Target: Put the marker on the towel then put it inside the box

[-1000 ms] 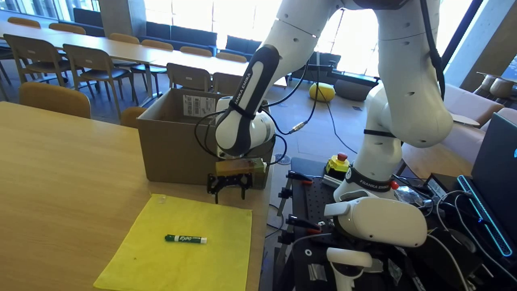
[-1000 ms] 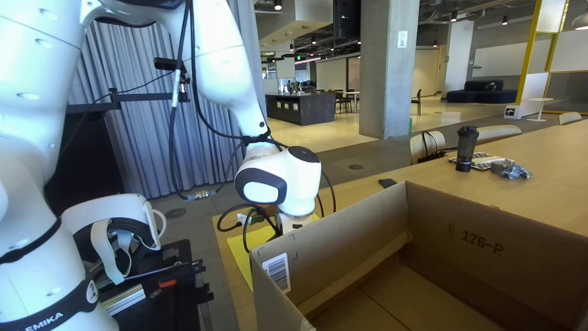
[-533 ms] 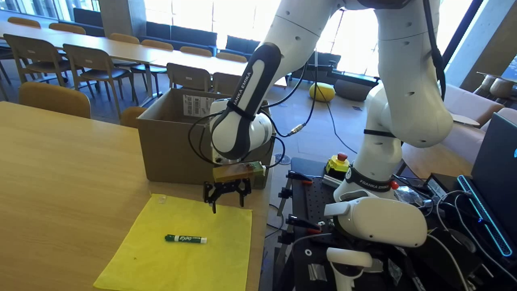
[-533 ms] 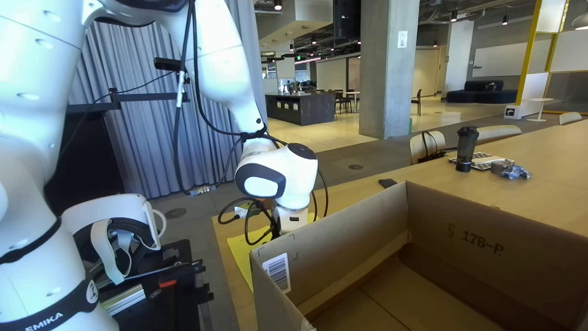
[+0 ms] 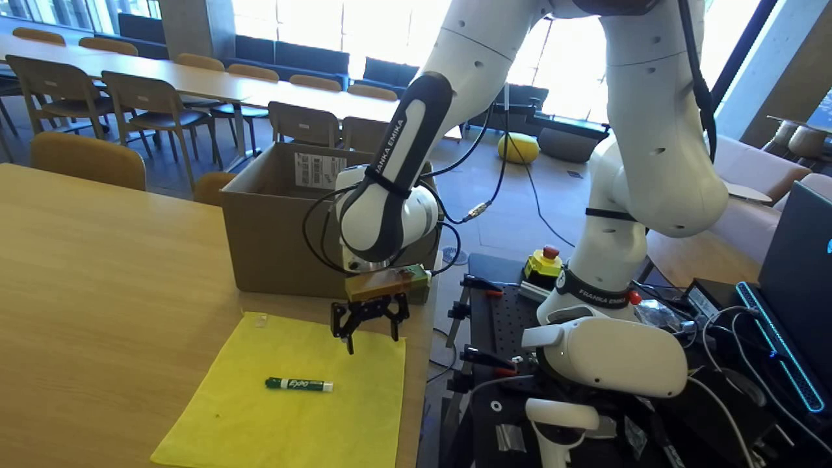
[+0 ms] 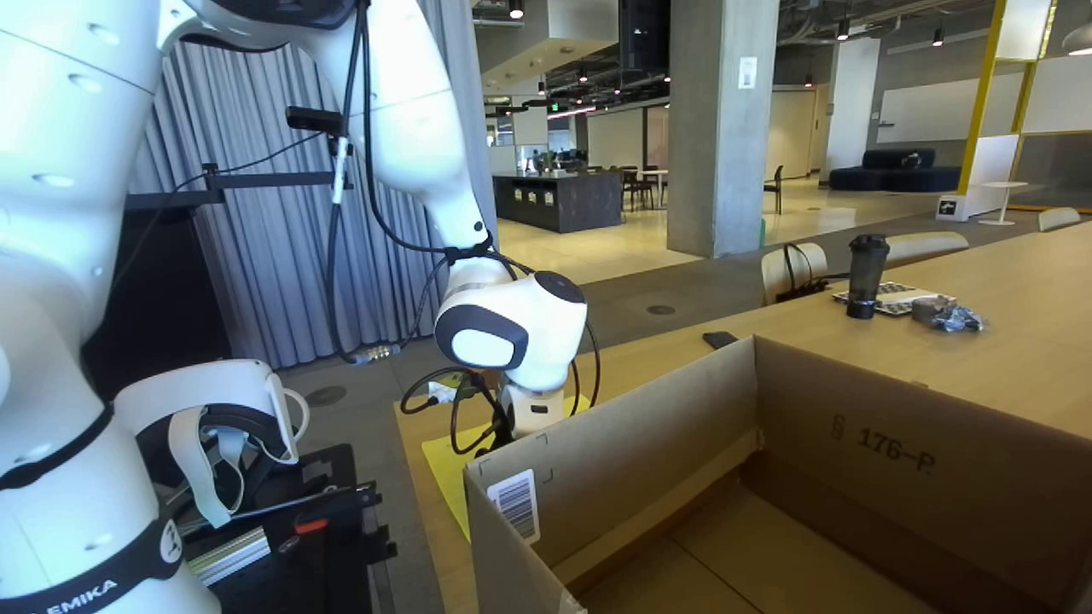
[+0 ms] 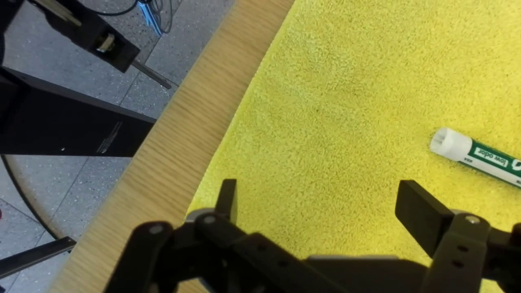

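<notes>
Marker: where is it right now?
The marker lies on the yellow towel, at the wrist view's right edge, partly cut off, clear of the open jaws.

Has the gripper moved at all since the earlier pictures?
Yes, downward in an exterior view: the gripper now overlaps the towel in the picture, where a second ago it reached only about to the towel's edge.

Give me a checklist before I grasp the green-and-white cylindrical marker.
1. Black two-finger gripper open, nothing held: ok.
2. Green-and-white cylindrical marker lying on the yellow square cloth towel: ok.
3. Gripper lined up over the marker: not ok; wrist view shows it outside the jaws' gap.
4. Jaws set to close across the marker: not ok; they'd likely close more along its length.
5. Brown cardboard box open on top: ok.
6. Gripper's exact height above the towel: cannot tell.
</notes>
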